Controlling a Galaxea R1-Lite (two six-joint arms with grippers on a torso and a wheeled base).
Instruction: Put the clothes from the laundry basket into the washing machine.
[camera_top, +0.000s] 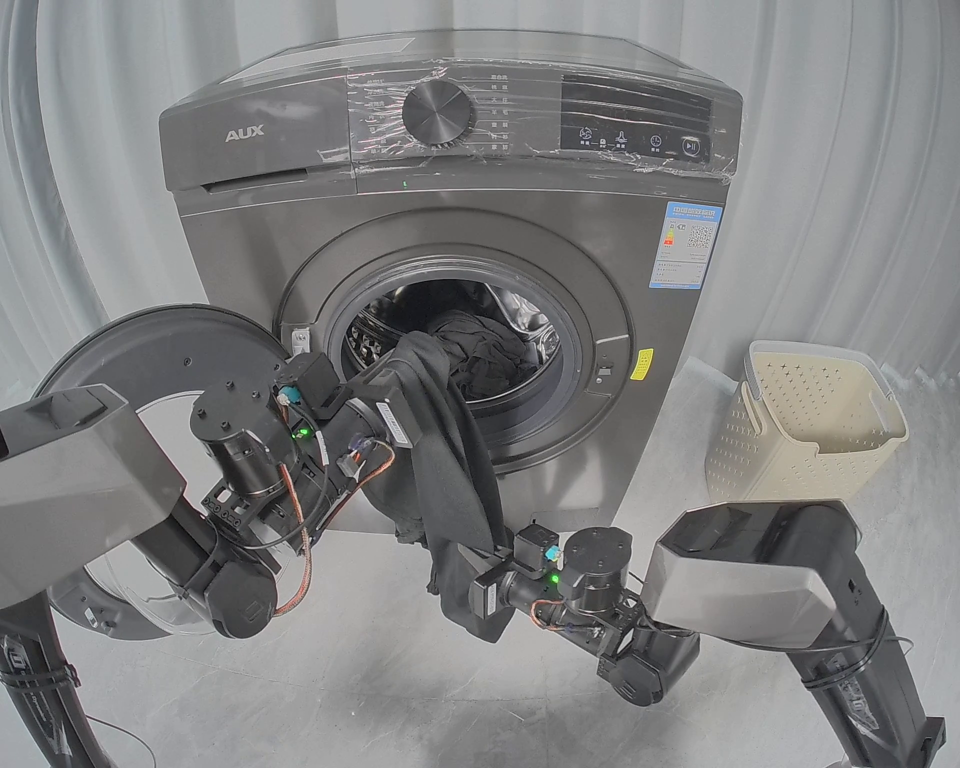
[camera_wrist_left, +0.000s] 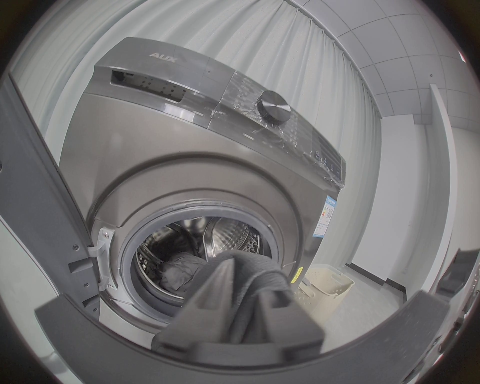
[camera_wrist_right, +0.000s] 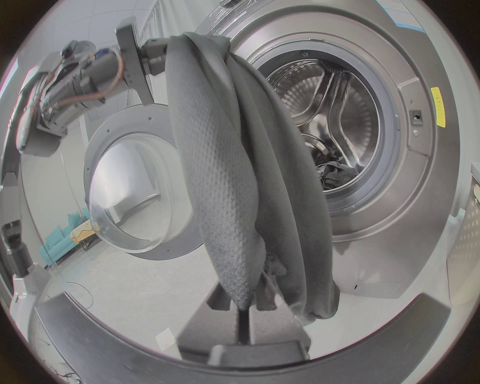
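Standing in the middle of the scene, the washing machine (camera_top: 450, 200) is being faced from the front, and every place here is being given relative to it. Its round door (camera_top: 150, 360) is being kept swung wide open at the machine's left side, hinged beside the rim of the drum opening. The pale, perforated laundry basket (camera_top: 810, 420) is being left upright on the floor just beside the machine's lower right corner, well apart from both arms.

A long dark garment (camera_top: 450, 460) is being held up in front of the machine's drum opening. Its upper part is being draped over the left fingers (camera_wrist_left: 210, 305) at the lower left of the opening's rim. The rest is being let hang down across the machine's front panel below the opening. A smaller heap of dark clothes (camera_top: 490, 350) is being kept inside the machine's drum, low and toward the back.

The left fingers are being pressed onto a bunched fold of the garment, and the gap between them is being filled by that cloth, just before the opening. The right fingers (camera_wrist_right: 210, 325) are being held almost together with only a narrow slit between them. The garment's lower end is being pinched in that slit, low in front of the machine's base.
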